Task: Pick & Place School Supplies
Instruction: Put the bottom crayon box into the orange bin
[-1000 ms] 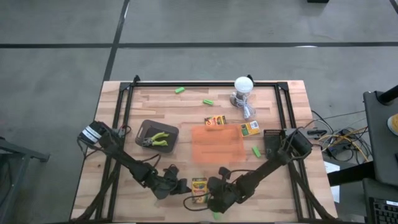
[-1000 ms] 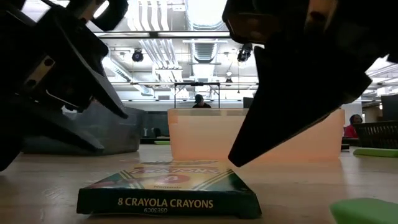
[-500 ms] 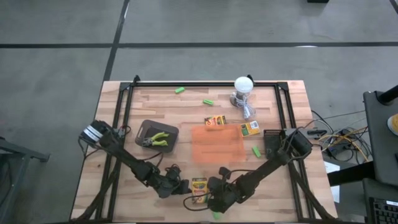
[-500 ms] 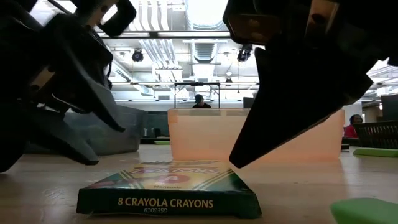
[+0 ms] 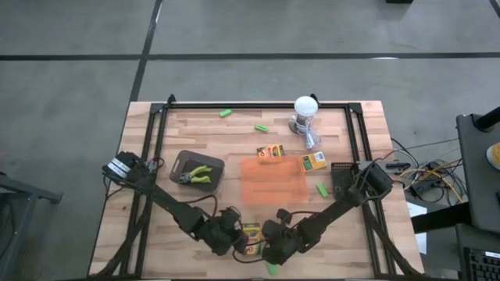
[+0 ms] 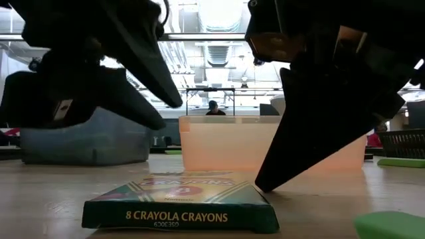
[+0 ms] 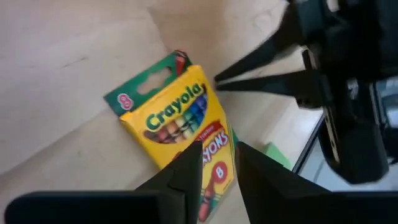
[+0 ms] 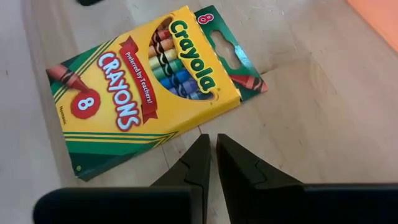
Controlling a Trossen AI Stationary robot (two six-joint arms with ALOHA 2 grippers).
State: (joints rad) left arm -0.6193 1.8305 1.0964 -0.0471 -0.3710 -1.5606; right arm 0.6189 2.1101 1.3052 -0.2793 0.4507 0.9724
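— Crayon box (image 5: 250,238): where does it lie?
— Flat on the table (image 5: 195,140), low in the middle of the high view, between both grippers.
— How do the arms sit?
— Both reach low toward the frame's bottom centre. The left gripper (image 5: 234,234) sits over the box's left edge, fingers (image 7: 186,171) slightly parted, holding nothing. The right gripper (image 5: 268,248) hangs just right of it, fingers pressed together.
— Anything unclear?
— Whether the left fingers touch the box.
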